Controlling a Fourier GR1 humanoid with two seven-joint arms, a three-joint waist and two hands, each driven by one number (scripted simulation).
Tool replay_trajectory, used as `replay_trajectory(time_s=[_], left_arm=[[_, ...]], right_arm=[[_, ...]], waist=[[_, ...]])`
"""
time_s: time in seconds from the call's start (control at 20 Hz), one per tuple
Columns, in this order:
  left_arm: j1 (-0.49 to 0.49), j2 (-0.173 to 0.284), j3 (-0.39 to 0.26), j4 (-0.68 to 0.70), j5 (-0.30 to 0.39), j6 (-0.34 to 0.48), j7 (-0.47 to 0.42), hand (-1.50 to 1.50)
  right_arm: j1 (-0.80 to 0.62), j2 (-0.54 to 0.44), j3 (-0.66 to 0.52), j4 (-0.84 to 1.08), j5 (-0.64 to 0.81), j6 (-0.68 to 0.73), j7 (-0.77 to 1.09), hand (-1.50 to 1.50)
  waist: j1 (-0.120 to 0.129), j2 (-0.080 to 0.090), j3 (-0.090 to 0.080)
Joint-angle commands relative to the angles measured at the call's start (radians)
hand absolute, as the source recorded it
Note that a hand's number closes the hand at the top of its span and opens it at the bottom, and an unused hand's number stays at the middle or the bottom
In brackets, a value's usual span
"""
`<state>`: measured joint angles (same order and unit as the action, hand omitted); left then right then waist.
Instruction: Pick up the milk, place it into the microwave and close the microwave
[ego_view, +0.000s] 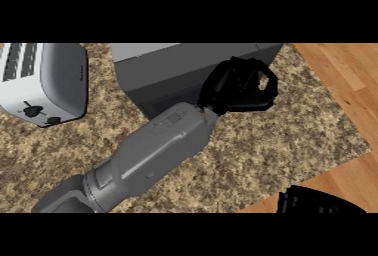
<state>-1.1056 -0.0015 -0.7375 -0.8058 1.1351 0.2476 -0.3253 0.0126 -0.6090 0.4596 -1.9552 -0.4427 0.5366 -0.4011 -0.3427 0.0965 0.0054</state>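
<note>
1. The speckled tan-and-brown stone counter top fills most of the head view, with pale wooden floor showing past its right edge.
2. The dark grey boxy microwave stands at the top middle of the counter, seen from above; whether its door is open or closed cannot be told from here.
3. A long grey forearm comes in from the lower left and runs diagonally up and to the right, so it is the left arm that is at work.
4. The silver two-slot toaster with black knobs sits at the left, well apart from the microwave.
5. The left hand, black, hangs over the microwave's right front part, its fingers curled inward; what they close round, if anything, is hidden.
6. The right hand shows only as a dark shape at the lower right edge; its finger state cannot be told.
7. The milk carton appears nowhere in view, so its long axis and its direction from the fingers cannot be read. Judging by position, the left hand is much the nearer to the microwave, and the next move likely concerns that side.
</note>
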Motion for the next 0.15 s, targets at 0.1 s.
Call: replay_trajectory(time_s=[0.1], left_arm=[[0.135,0.032,0.057,0.160,0.066,-0.024,-0.024,1.50]], right_arm=[[0.043,0.031,0.041,-0.063,0.045,-0.054,0.015,1.50]], waist=[[0.047,0.022,-0.011]])
